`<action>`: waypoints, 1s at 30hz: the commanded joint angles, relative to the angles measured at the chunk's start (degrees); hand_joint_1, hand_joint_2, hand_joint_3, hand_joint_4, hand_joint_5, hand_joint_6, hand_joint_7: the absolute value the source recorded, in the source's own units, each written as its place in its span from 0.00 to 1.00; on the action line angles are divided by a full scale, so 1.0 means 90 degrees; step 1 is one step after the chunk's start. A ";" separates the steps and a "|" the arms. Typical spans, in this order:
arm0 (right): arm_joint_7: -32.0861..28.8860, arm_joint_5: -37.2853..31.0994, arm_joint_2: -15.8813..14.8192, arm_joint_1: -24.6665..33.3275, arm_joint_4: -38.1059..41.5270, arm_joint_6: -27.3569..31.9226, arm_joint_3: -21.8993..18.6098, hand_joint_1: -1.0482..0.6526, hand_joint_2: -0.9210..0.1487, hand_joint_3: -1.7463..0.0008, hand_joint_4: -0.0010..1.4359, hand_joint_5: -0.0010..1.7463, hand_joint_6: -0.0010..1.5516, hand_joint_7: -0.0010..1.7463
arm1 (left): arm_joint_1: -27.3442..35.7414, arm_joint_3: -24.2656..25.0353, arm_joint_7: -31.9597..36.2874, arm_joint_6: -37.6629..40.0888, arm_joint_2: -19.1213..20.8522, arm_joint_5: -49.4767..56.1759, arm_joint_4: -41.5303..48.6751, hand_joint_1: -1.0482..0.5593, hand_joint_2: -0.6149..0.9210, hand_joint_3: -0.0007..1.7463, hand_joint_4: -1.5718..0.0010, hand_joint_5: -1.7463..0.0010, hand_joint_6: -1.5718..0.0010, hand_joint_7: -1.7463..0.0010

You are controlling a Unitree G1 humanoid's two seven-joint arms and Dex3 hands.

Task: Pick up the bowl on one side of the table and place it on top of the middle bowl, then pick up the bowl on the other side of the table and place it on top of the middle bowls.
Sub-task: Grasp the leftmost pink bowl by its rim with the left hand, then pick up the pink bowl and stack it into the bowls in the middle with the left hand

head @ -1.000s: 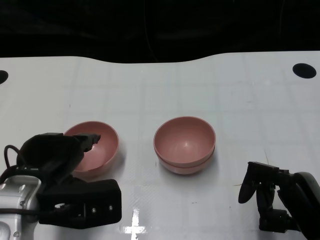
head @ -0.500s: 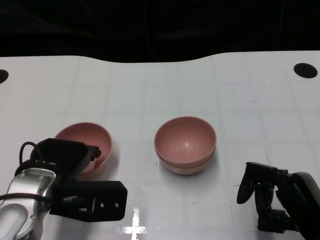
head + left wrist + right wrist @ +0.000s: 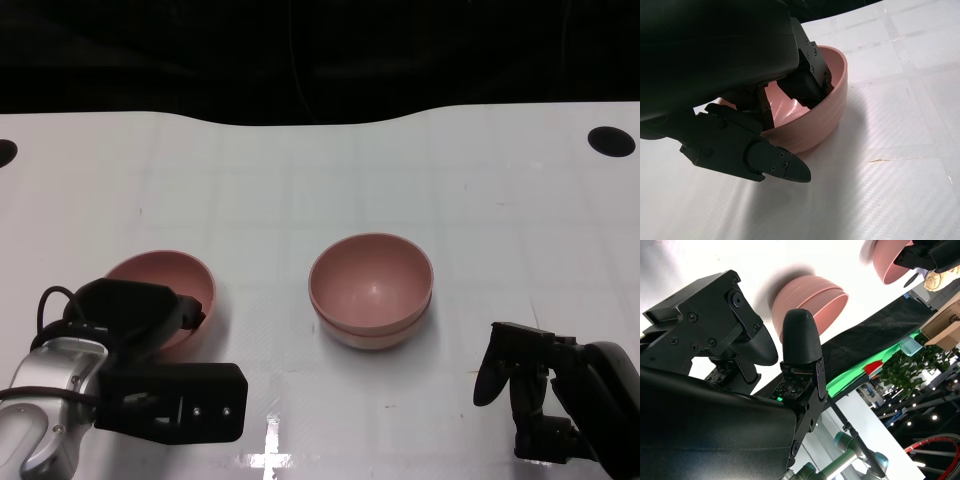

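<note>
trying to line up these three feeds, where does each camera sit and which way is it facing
Head view: high on the robot, looking down at the table; left hand on the side bowl, right hand empty, stacked middle bowls.
Left wrist view: behind the left hand, one finger inside the side bowl, the other outside it.
Right wrist view: behind the right hand, facing across the table.
Shared: all three show the side bowl.

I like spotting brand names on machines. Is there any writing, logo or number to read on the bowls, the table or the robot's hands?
None that can be read.
Pink bowls, stacked middle bowls and left bowl: plain.
White table: only faint grid lines.
Left hand and right hand: black, only screws, no lettering.
</note>
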 commanded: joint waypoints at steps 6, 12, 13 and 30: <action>-0.0108 0.0005 0.0039 -0.0108 0.0112 -0.0029 0.0012 0.57 0.71 0.07 0.67 1.00 0.53 0.90 | -0.0100 0.0442 0.1790 -0.1360 0.0277 -0.0504 -0.0186 0.50 0.82 0.48 0.43 0.03 0.56 0.16; -0.0091 0.0010 0.0048 -0.0124 0.0129 -0.0013 0.0017 0.57 0.71 0.07 0.67 1.00 0.53 0.90 | -0.0223 0.0454 0.2157 -0.1702 0.0340 -0.0567 0.0036 0.52 0.74 0.62 0.40 0.00 0.57 0.00; -0.0084 0.0019 0.0049 -0.0125 0.0132 -0.0010 0.0017 0.57 0.71 0.07 0.67 1.00 0.53 0.90 | -0.0234 0.0454 0.2184 -0.1716 0.0341 -0.0565 0.0051 0.52 0.73 0.63 0.40 0.00 0.57 0.00; -0.0113 -0.0016 0.0037 -0.0124 0.0142 -0.0039 0.0021 0.57 0.71 0.07 0.66 1.00 0.53 0.89 | -0.0386 0.0660 0.2179 -0.1708 0.0214 -0.0734 -0.0623 0.53 0.67 0.69 0.41 0.00 0.58 0.00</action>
